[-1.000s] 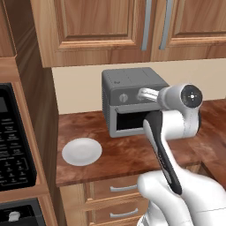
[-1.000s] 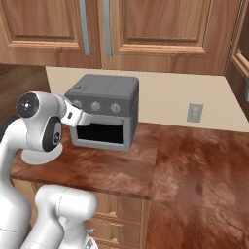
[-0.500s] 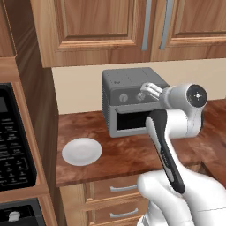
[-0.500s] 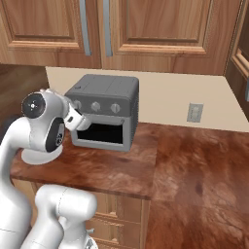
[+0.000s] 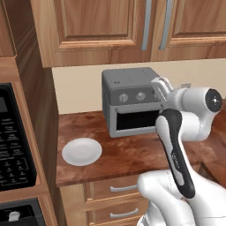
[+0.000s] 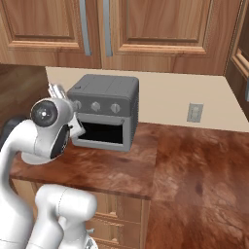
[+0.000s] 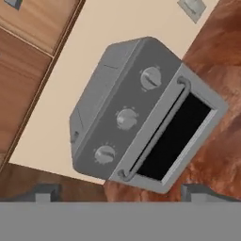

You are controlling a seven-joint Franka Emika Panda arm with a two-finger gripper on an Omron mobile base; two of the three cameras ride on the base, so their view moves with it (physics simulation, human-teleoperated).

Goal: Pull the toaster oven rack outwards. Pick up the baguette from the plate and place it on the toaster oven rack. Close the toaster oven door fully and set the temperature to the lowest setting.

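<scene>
The dark-grey toaster oven (image 5: 132,95) (image 6: 104,99) (image 7: 117,108) stands on the counter against the wall. Its toaster oven door (image 5: 134,120) (image 7: 172,136) looks shut, bar handle (image 7: 155,129) just under the three knobs. The toaster oven rack is hidden behind the dark window. The white plate (image 5: 82,151) lies left of the oven with nothing on it. The baguette is out of view. My gripper (image 5: 160,84) (image 6: 56,90) (image 7: 121,192) hovers in front of the oven at knob height, open and holding nothing.
A black microwave (image 5: 13,145) with a keypad fills the left side. Wooden wall cabinets (image 5: 132,22) hang over the oven. A wall outlet (image 6: 194,113) sits right of it. Drawers (image 5: 119,190) run below the counter's front edge.
The hand has drawn back from the oven front and tipped upward, rising to knob height. The gripper stays open. Oven and plate have not moved.
</scene>
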